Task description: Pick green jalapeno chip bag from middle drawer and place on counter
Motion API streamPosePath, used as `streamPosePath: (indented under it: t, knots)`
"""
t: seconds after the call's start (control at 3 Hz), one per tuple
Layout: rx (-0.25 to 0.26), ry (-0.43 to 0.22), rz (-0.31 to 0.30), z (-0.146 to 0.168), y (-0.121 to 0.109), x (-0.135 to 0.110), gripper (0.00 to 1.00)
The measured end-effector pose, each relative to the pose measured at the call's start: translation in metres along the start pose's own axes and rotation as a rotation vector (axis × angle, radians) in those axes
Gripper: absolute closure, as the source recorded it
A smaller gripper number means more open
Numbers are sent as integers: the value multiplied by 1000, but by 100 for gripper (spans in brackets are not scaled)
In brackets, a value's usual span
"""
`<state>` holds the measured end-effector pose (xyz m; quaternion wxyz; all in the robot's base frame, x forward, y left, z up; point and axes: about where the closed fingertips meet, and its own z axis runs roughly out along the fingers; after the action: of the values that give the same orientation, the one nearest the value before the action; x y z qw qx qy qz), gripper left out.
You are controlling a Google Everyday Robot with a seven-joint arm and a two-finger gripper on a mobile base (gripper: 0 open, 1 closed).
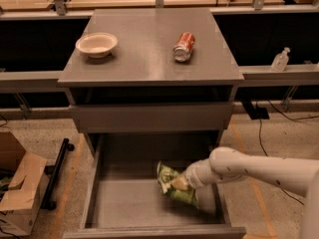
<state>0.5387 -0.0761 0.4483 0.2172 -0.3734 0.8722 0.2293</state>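
The green jalapeno chip bag (173, 184) is tilted up on its edge at the right side of the open middle drawer (127, 203), above the grey floor. My gripper (187, 181) reaches in from the right on a white arm and is shut on the bag's right side; a fingertip shows against the bag. The counter (144, 59) is the grey top of the cabinet, above and behind the drawer.
A red-orange soda can (183, 47) lies on the counter at the right, and a pale bowl (96, 44) stands at the left. The closed upper drawer front (149, 117) overhangs the open drawer. A cardboard box (17, 193) and a black bar (56, 173) are on the floor at the left.
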Motion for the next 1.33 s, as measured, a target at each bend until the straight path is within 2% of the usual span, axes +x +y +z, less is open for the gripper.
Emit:
streamPosePath:
  t: [0.33, 0.67, 1.0, 1.33]
  knots:
    - [-61, -156, -25, -44, 2, -55, 100]
    - [-84, -144, -32, -37, 4, -53, 100]
    - [-118, -87, -105, -37, 21, -63, 100]
    - [-123, -46, -194, -59, 47, -79, 100]
